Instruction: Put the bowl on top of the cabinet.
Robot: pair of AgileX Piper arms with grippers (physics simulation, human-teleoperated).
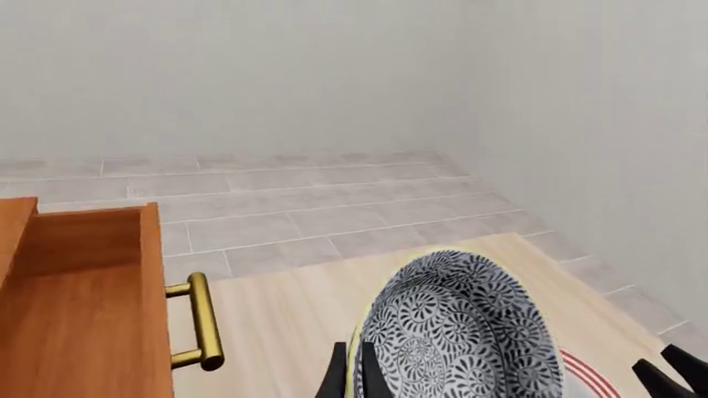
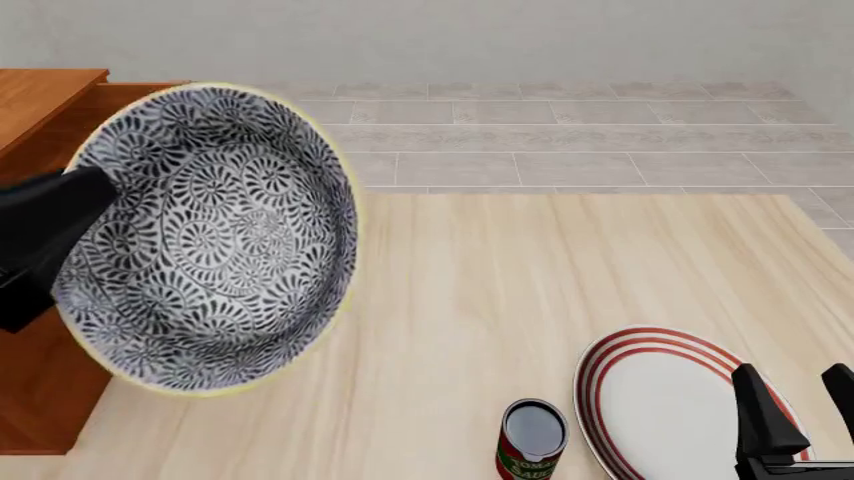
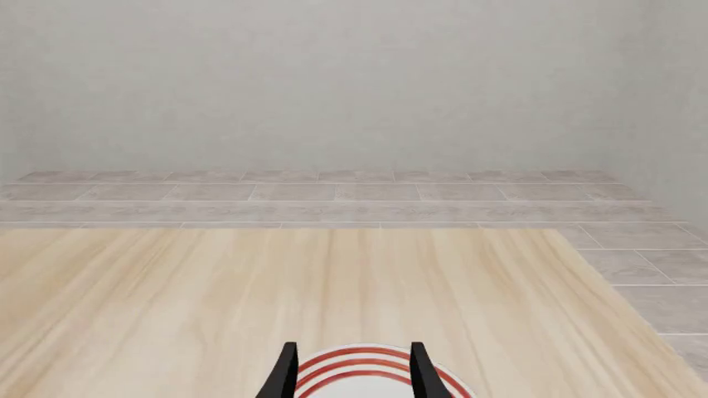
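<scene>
At the far left of the front view the cabinet point(image 2: 47, 100) shows only a strip of reddish-brown top and side, and the bowl point(image 2: 207, 235) hangs in the air partly in front of it, filling the left third of the frame. The bowl is tipped steeply, its patterned inside facing the camera and its pale rim point(image 2: 340, 200) standing nearly on edge, so the bowl will need levelling, I judge, before it can sit flat. The left gripper point(image 2: 60, 225) comes in from the left edge as a dark wedge, its fingers pinched together on the bowl's near-left rim; the left wrist view agrees, with a finger point(image 1: 335, 377) on either side of the rim at the bottom of the frame and a brass handle point(image 1: 202, 323) of the cabinet at lower left. The cabinet top lies up and to the left of the held bowl, so the carry seems to run that way. Moving right, a can point(image 2: 534, 440) stands low centre on the table point(image 2: 534, 270), then the red-ringed plate point(image 2: 661, 400). The right gripper point(image 2: 801, 410) idles at lower right, fingers apart and holding nothing.
</scene>
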